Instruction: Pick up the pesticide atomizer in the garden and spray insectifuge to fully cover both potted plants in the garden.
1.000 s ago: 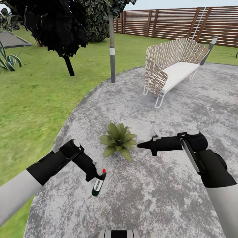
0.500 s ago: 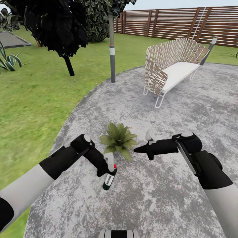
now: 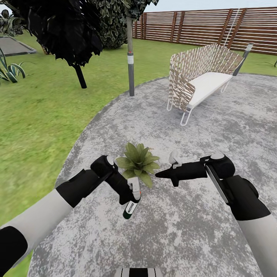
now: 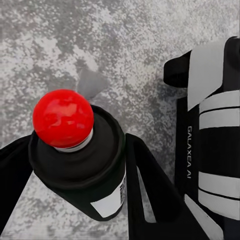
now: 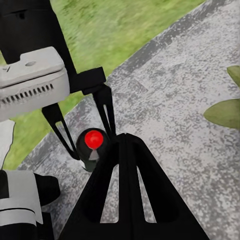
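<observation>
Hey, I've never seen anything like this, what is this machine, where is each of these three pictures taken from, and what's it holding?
It is a simulated two-armed wheeled robot in a garden. The wide picture comes from its head, looking down over both arms. The other two come from cameras near each gripper. The left gripper is shut on the pesticide atomizer, a dark bottle with a red top. The right gripper holds nothing; its fingers look closed. Between them a potted plant sits on the grey patio, with a woven bench behind.

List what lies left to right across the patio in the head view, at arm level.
left gripper holding the pesticide atomizer → potted plant → right gripper
</observation>
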Robot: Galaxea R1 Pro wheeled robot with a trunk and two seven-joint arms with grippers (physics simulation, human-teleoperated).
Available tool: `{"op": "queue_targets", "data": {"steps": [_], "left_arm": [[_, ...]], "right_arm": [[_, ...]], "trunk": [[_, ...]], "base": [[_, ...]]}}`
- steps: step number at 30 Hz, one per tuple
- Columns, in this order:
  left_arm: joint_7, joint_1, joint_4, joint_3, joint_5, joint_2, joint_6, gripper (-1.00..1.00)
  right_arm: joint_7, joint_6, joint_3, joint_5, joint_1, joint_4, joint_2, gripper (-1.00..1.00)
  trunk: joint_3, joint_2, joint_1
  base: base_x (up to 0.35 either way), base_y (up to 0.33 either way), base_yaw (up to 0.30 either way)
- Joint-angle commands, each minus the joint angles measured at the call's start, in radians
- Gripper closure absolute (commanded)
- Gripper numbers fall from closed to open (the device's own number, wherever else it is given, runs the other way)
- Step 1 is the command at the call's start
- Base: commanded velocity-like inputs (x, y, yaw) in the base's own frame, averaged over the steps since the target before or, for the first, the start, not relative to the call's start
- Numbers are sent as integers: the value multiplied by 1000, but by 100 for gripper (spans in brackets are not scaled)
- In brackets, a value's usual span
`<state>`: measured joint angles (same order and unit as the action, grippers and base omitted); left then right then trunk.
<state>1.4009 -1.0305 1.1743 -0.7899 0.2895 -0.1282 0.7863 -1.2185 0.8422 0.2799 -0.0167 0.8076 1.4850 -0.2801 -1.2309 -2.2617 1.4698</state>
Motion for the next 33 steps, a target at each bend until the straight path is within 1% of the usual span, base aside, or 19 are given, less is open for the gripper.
{"op": "queue_targets", "data": {"steps": [1, 4, 8, 10, 13, 17, 21, 33], "left_arm": [[7, -1, -1, -1, 10, 7, 11, 100], [7, -2, -5, -1, 16, 25, 11, 100], [7, -14, -5, -1, 28, 33, 12, 100], [7, -24, -10, 0, 33, 40, 16, 100], [6, -42, -44, -1, 36, 62, 28, 100], [5, -52, -53, -1, 37, 71, 31, 100], [4, -60, -55, -2, 37, 88, 31, 100], [3, -89, -58, -2, 37, 99, 34, 100]], "right_arm": [[-1, 8, 2, -2, 1, 1, -1, 100], [-1, 8, 2, -2, 1, 0, -1, 100], [-1, 8, 2, -2, 1, 0, -1, 100], [-1, 8, 2, -2, 1, 0, -1, 100], [-1, 8, 2, -2, 1, 0, -1, 100], [-1, 8, 2, -2, 1, 1, -1, 100], [-1, 8, 2, -2, 1, 1, -1, 100], [-2, 8, 2, -2, 1, 1, -1, 100]], "trunk": [[-1, 0, 0], [-1, 0, 0], [-1, 0, 0], [-1, 0, 0], [-1, 0, 0], [-1, 0, 0], [-1, 0, 0], [-1, 0, 0]], "base": [[0, 0, 0], [0, 0, 0], [0, 0, 0], [0, 0, 0], [0, 0, 0], [0, 0, 0], [0, 0, 0], [0, 0, 0]]}}
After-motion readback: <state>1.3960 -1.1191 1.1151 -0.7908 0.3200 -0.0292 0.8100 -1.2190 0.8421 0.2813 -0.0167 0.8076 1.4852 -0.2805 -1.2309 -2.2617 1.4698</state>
